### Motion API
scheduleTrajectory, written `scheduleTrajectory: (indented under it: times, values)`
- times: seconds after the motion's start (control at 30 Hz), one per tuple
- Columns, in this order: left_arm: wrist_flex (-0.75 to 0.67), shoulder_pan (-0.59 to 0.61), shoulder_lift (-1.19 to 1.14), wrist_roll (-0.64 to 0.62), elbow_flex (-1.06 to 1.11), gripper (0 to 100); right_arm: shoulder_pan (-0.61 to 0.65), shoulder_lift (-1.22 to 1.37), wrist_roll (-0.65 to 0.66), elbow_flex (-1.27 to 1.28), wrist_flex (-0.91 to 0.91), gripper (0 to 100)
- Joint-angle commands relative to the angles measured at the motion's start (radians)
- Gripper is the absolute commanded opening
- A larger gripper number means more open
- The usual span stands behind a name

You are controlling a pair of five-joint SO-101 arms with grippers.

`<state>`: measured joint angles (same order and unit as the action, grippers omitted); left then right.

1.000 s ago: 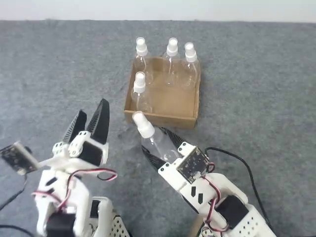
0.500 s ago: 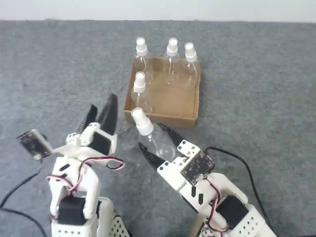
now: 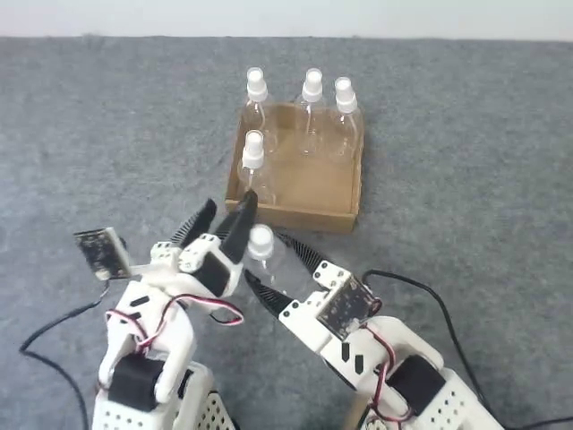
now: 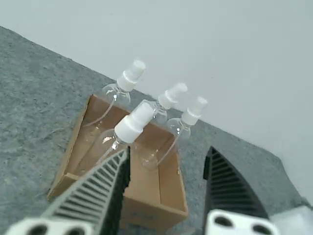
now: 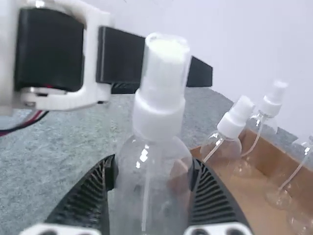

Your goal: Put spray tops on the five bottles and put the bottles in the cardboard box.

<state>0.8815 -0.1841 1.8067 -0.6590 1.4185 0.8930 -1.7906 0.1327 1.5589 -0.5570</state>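
Note:
My right gripper (image 3: 262, 255) is shut on a clear bottle (image 3: 271, 264), held nearly upright just in front of the cardboard box (image 3: 295, 216). The bottle's white spray top (image 5: 161, 93) stands above my right fingers (image 5: 90, 196). My left gripper (image 3: 231, 202) is open, close beside that spray top on its left, and nothing is between its fingers (image 4: 98, 196). In the right wrist view the left gripper (image 5: 73, 54) shows just behind the top. Several capped bottles (image 4: 128, 129) stand in the box (image 4: 146, 209).
Grey carpet (image 3: 466, 134) covers the table around the box. A black cable (image 3: 430, 291) loops beside the right arm and another cable (image 3: 54, 327) runs off to the left. The bottles in the box (image 3: 311, 107) line its far and left sides.
My left arm has swung right and forward, bringing its open gripper up to the spray top. The right gripper has tipped the bottle more upright and drawn it slightly back.

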Motion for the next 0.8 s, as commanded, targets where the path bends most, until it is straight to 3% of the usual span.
scheduleTrajectory:
  times: [0.0, 0.17, 0.77]
  values:
    - [0.078, -0.061, 0.017, 0.034, -0.042, 23, 0.018, -0.022, 0.018, -0.012, 0.018, 0.6]
    - [0.144, -0.132, 0.017, 0.057, -0.061, 23, 0.018, -0.022, 0.018, -0.011, 0.018, 0.6]
    - [0.143, -0.109, 0.018, 0.1, -0.061, 23, 0.016, -0.022, 0.018, -0.009, -0.025, 0.6]
